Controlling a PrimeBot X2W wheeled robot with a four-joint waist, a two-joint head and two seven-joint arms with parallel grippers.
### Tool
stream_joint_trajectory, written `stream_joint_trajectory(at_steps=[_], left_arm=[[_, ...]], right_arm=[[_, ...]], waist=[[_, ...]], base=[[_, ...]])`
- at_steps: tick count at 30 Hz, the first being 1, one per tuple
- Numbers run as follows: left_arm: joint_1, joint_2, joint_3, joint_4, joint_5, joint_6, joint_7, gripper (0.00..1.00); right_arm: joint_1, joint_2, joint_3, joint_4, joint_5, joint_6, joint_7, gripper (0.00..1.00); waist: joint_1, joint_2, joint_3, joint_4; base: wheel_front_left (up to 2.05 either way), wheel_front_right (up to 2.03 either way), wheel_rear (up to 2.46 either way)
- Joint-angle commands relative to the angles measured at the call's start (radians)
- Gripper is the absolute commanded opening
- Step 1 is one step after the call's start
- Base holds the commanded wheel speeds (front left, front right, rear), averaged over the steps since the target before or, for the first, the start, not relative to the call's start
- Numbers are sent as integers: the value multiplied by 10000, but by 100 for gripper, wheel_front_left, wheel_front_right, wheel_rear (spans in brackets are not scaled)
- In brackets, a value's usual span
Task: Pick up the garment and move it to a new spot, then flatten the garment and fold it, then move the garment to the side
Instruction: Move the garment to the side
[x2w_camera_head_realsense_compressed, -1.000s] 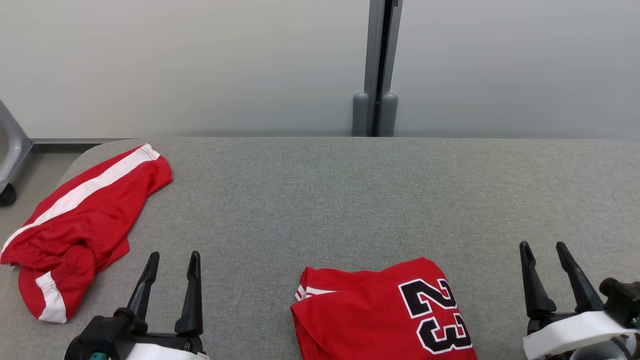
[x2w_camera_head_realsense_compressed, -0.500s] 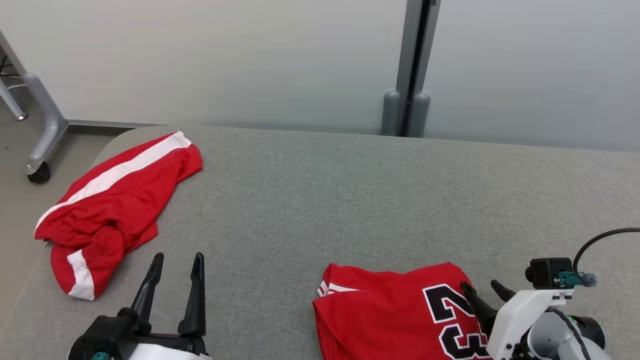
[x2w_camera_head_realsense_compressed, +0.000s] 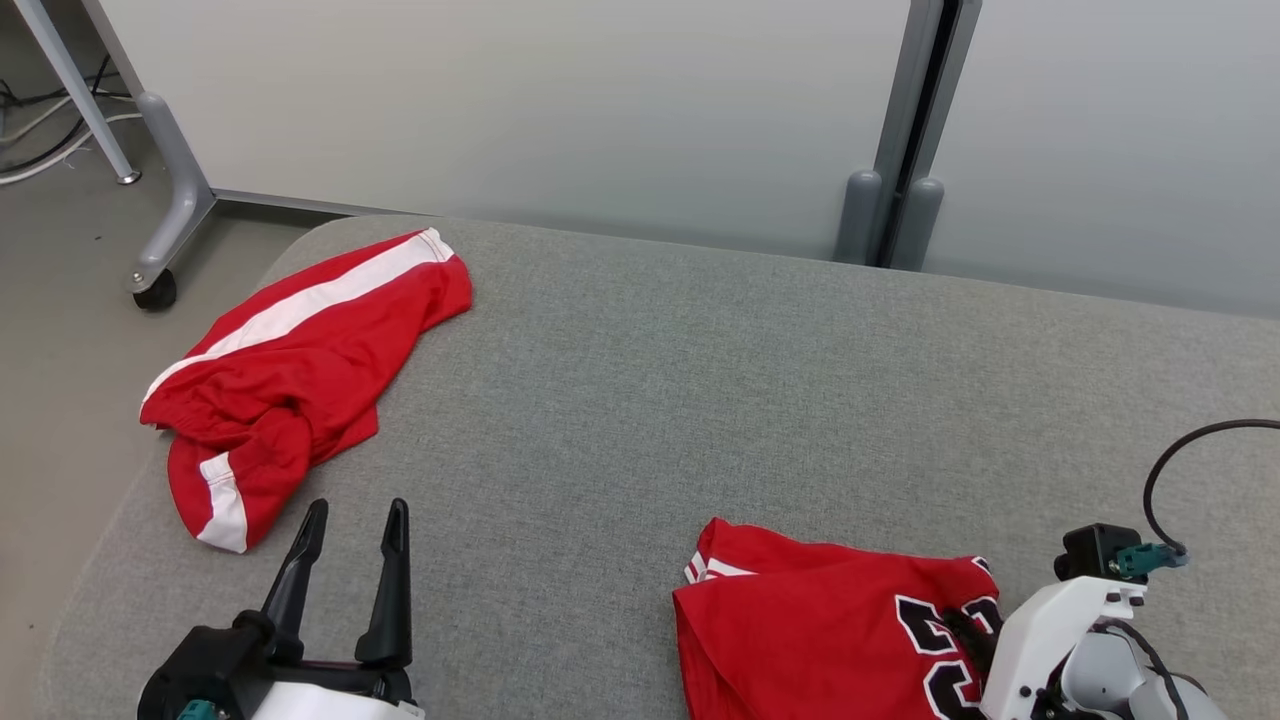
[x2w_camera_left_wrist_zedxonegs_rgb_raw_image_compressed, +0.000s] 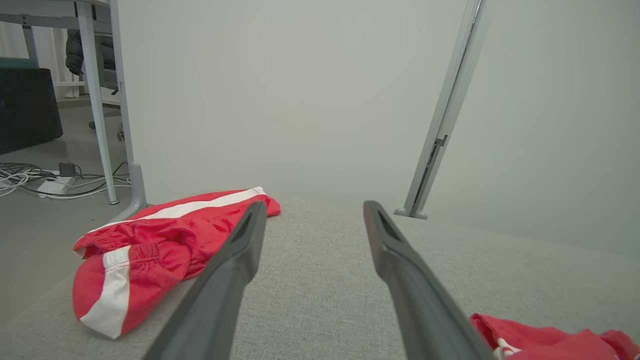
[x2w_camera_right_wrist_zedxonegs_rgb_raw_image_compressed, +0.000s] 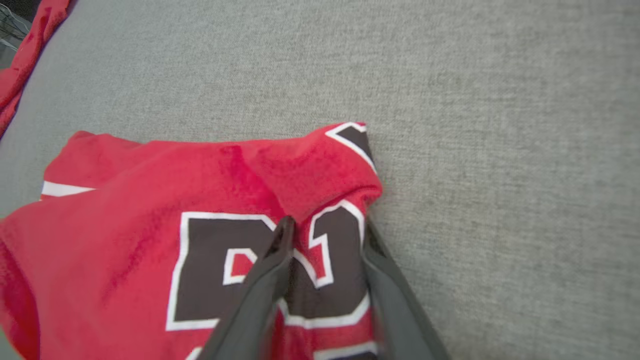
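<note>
At five o'clock on the table (x2w_camera_head_realsense_compressed: 700, 400), the red jersey (x2w_camera_head_realsense_compressed: 800, 630) lies rumpled. Right gripper (x2w_camera_right_wrist_zedxonegs_rgb_raw_image_compressed: 327, 226) straddles a fold at its number; whether clamped, cannot tell. Left gripper (x2w_camera_head_realsense_compressed: 357, 505) gapes, idle. Recommend pinching fully through the fold before lifting.

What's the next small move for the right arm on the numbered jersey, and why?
Probably close the right end effector before any lift. Its fingers straddle a raised ridge of the jersey at the edge by the numeral. The jaws stand apart, so the cloth looks not yet pinched.
</note>
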Motion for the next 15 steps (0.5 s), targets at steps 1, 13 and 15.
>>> stream_joint_trajectory(at_steps=[1,13,15], left_arm=[[-191,38,55,-5,38,-39,-14,100],[-462,3,-422,-133,145,-160,-15,100],[-577,-7,-555,-150,144,-179,-15,100]], right_arm=[[70,13,-2,-42,-34,22,-64,0],[-1096,-611,393,-991,-95,22,-933,0],[-1503,-795,568,-1030,-26,22,-1006,0]], waist=[[0,-1,-4,-17],[0,-1,19,-1204],[0,-1,229,-1532]], base=[[0,0,0],[0,0,0],[0,0,0]])
